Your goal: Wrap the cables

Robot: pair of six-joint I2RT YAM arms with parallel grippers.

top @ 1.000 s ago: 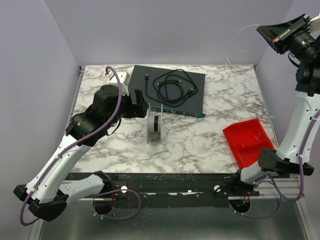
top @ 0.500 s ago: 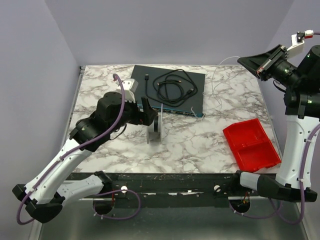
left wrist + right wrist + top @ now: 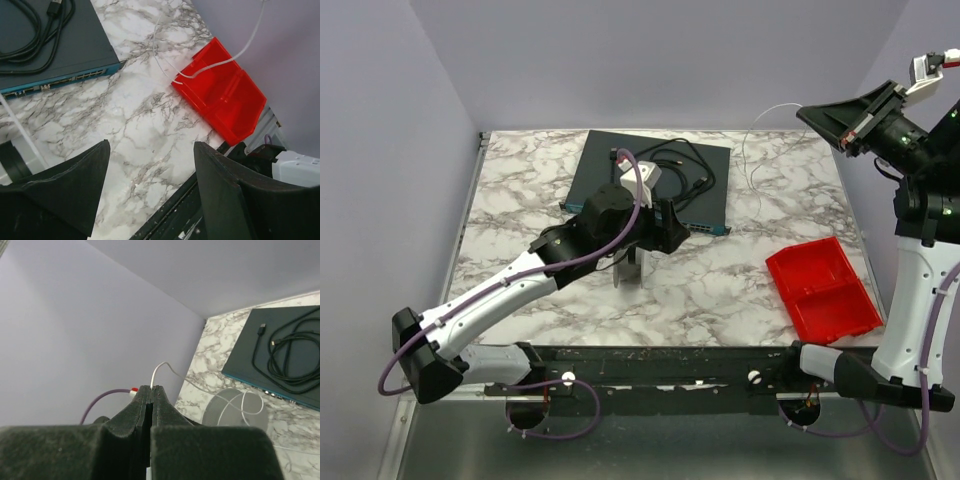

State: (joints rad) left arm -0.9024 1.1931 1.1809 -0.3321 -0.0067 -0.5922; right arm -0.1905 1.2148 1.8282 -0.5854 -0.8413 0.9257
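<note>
The winding step looks in hand: right fingers (image 3: 142, 407), pinched on the very thin white wire (image 3: 159, 367), hold it high off the marble worktop (image 3: 720, 290), left fingers (image 3: 82, 180) spread wide and empty near the translucent whitish round spool (image 3: 225, 415); next, wind it on under tension.

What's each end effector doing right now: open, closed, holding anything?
Left end effector: open, holding nothing.
Right end effector: closed on the thin white wire.
</note>
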